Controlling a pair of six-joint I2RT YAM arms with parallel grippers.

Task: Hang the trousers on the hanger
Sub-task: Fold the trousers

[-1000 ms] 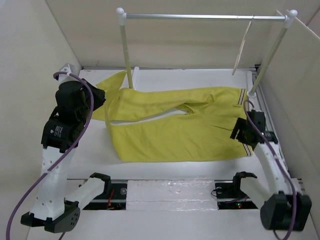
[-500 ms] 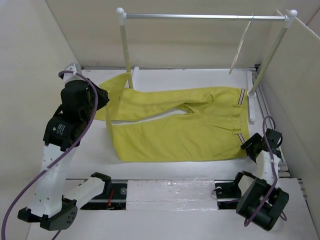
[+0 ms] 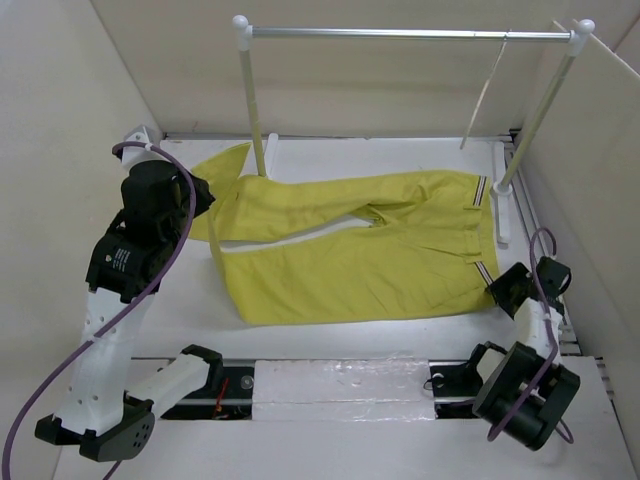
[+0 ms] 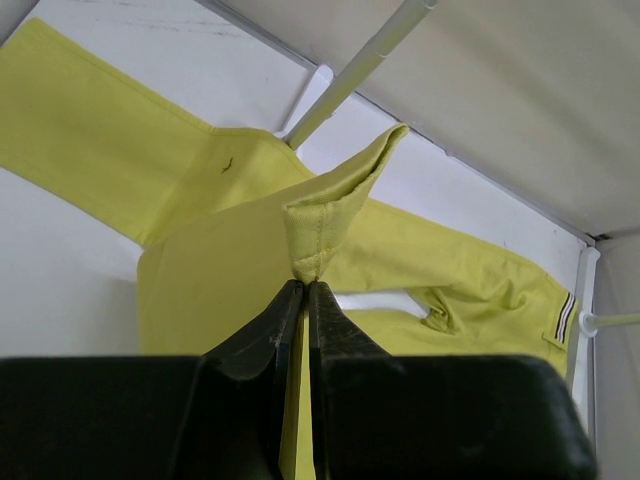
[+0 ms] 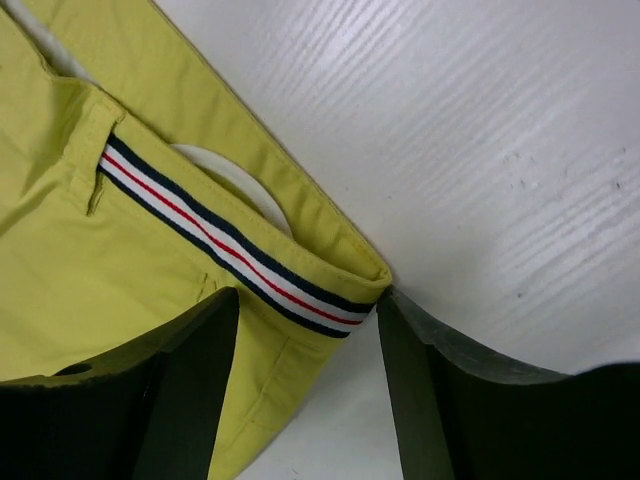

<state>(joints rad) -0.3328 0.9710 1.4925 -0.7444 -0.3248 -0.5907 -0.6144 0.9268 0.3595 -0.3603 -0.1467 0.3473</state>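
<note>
While left claw (image 4: 304, 288) pinches trousers (image 3: 350, 270) — yellow, sprawled

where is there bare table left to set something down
Bare table shows as a strip in front of the trousers, and another behind them, right of the rack post. The middle is covered; the right side is crowded by the right tool.

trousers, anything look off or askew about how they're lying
One leg's cuff is pinched up and folded in the shut left pincer, while the rest of the trousers lies flat. No damage shows.
</note>
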